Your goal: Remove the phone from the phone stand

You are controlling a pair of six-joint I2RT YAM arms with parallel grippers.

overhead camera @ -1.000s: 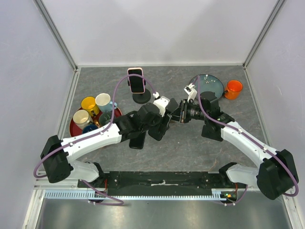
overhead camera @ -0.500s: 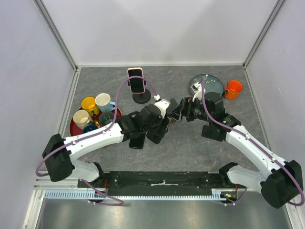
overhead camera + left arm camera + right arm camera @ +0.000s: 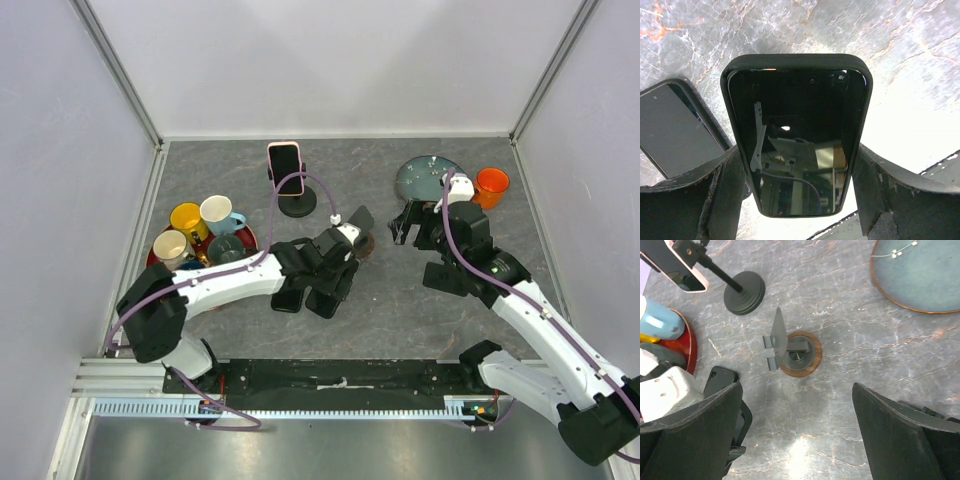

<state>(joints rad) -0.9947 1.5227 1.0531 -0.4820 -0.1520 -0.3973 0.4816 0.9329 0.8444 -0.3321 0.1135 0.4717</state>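
Your phone (image 3: 796,135), the one in the black case, is out of the phone stand (image 3: 799,354) and sits between the fingers (image 3: 725,190) of your left gripper (image 3: 797,165). The jaws are closed on its two long sides, and the dark screen faces the wrist camera. It is held about in the middle of the counter (image 3: 400,300), a little toward the near edge and the left. You cannot tell from these views if it touches the surface.

The stand has a round wooden base and a grey plate tilted to one side. It is near the phone, on the side of the far edge, and apart from it.

A second dark phone (image 3: 677,130) lies flat on the counter just beside the held one, on the side of the left edge.

Your right gripper (image 3: 796,390) hangs over the counter beside the stand, toward the right edge, with its jaws wide and nothing between them.

Near the far edge a pink phone (image 3: 285,168) is clamped on a black stand (image 3: 297,207) with a round foot. Toward the far right corner are a blue-grey plate (image 3: 428,178) and an orange cup (image 3: 490,186). At the left edge, a red tray (image 3: 153,268) carries several cups.
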